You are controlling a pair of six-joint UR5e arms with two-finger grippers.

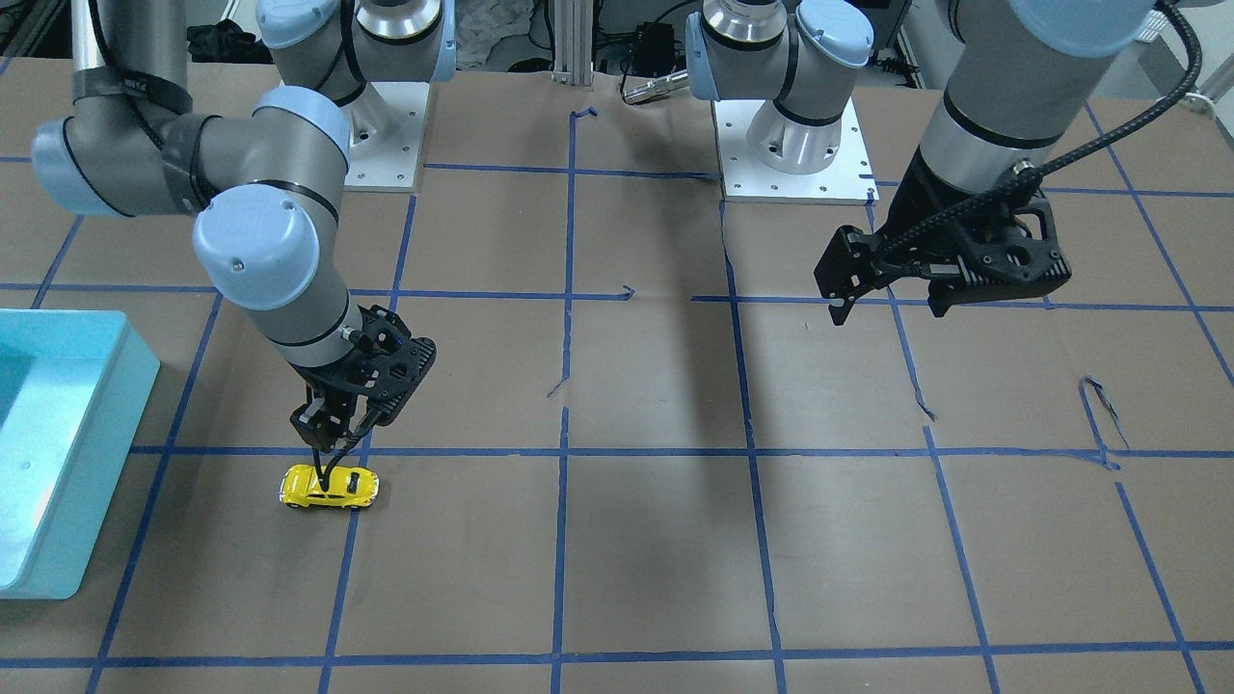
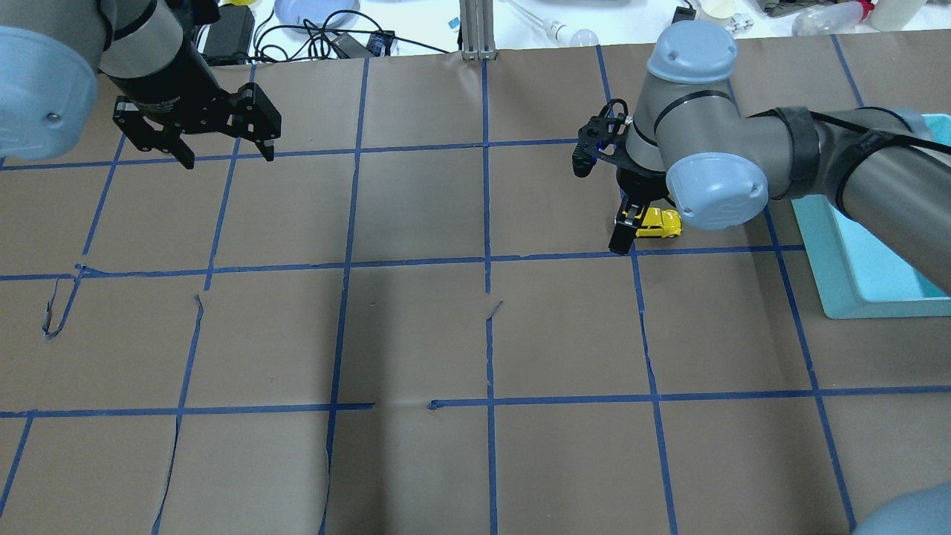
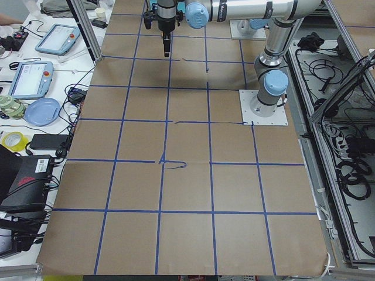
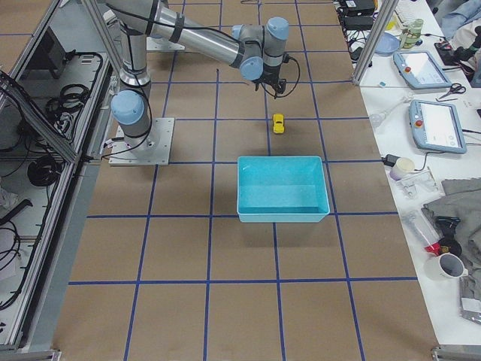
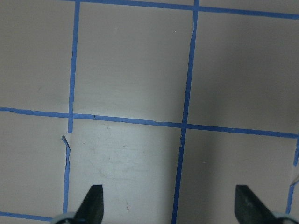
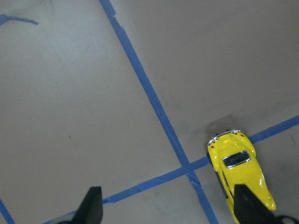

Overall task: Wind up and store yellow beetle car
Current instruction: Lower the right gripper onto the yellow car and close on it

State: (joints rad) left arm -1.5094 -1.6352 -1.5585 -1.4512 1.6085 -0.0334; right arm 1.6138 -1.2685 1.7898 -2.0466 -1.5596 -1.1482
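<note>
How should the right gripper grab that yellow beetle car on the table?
Probably from straight above, pinching the yellow beetle car across its two door sides. It stands on its wheels and is narrowest side to side; the rounded roof and bumpers offer little hold.

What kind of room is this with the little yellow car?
Probably a robot lab: a right arm and left arm bolted to a table gridded with blue tape, with a control tablet and cables alongside.
</note>
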